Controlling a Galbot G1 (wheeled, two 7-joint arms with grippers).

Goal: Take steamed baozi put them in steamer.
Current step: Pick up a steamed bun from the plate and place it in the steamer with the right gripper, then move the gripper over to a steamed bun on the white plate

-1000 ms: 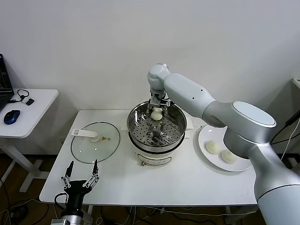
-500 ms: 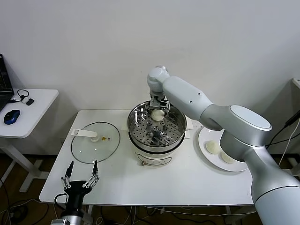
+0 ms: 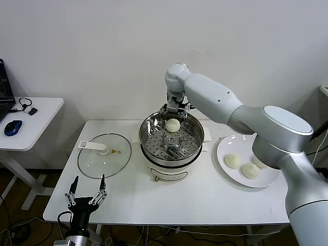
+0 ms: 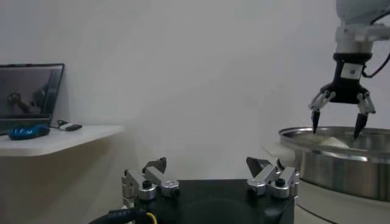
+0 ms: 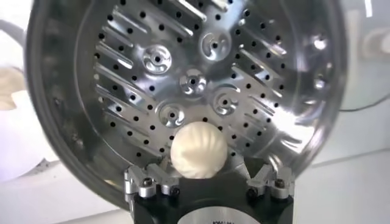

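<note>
The right gripper (image 3: 174,110) hangs on its long white arm, which reaches in from the right and bends down over the far rim of the round shiny steel steamer basket (image 3: 197,134). Its jaws stand apart, pointing down, clear above a single cream-white domed baozi (image 3: 172,124) that rests on the perforated floor at the far side of the basket. In the right wrist view that bun (image 5: 198,151) lies directly below the gripper (image 5: 208,180), near the basket wall (image 5: 55,115), and nothing grips it. From the left wrist view the right gripper (image 4: 339,117) shows above the steel rim (image 4: 332,155) with its tips spread.

The left gripper (image 3: 87,197) waits low at the near-left edge of the white bench (image 3: 205,197), jaws apart and holding nothing; its own camera shows the same open stance (image 4: 210,179).

Counted: one baozi in the steamer, three more (image 3: 233,161) on the round white plate (image 3: 221,148) at the right of the bench, four in all. One flat glass lid with a white handle (image 3: 104,155) lies to the left of the steamer, apart from it.

Most of the basket floor lies bare around the bun. The front strip of the bench is open between lid, pot and plate. A small white side table (image 3: 38,120) stands well apart at the left, carrying a blue mouse (image 3: 12,127).
</note>
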